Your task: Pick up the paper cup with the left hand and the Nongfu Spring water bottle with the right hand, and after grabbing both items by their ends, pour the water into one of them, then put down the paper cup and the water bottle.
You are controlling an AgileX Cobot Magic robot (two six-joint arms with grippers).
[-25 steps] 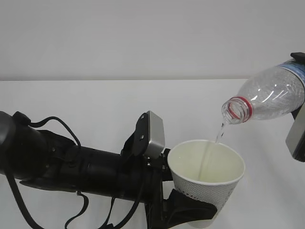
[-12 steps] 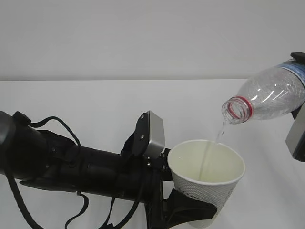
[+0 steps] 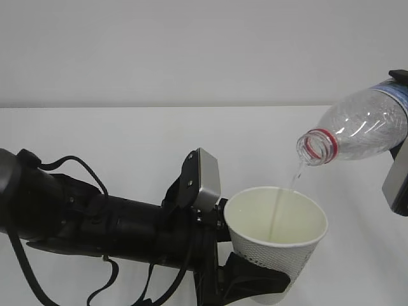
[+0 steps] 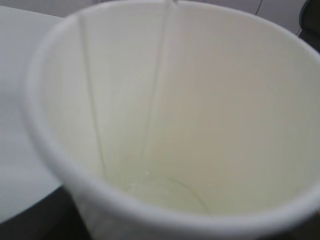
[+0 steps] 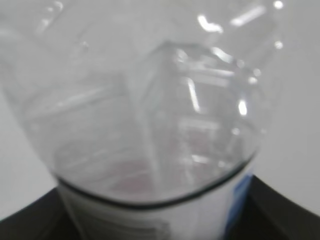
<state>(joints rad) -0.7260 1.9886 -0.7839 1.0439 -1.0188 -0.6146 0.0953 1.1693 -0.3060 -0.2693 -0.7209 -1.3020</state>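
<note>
While the bottle (image 3: 363,127) tips mouth-down from your right gripper (image 3: 399,167), a thin stream of water (image 3: 278,207) falls into the paper cup (image 3: 278,252); the mouth sits above and a little right of the cup's middle, which looks chosen so the stream lands inside the far wall rather than on the rim. Your left gripper (image 3: 252,280) clasps the cup low on its body, jaws spread to its width, keeping the rim level and clear of the bottle; the cup hangs above the white worktop (image 3: 127,134). At the right edge only a grey housing and a dark tip show beside the bottle's rear, so the grip itself is out of frame; the right wrist view shows dark jaws flanking the label end, spread to the bottle's width, and I judge it held there. Little water pools in the cup bottom. As for writing, only a blue-and-white label band shows; no letters can be read, and the cup's printed side is not visible.
</note>
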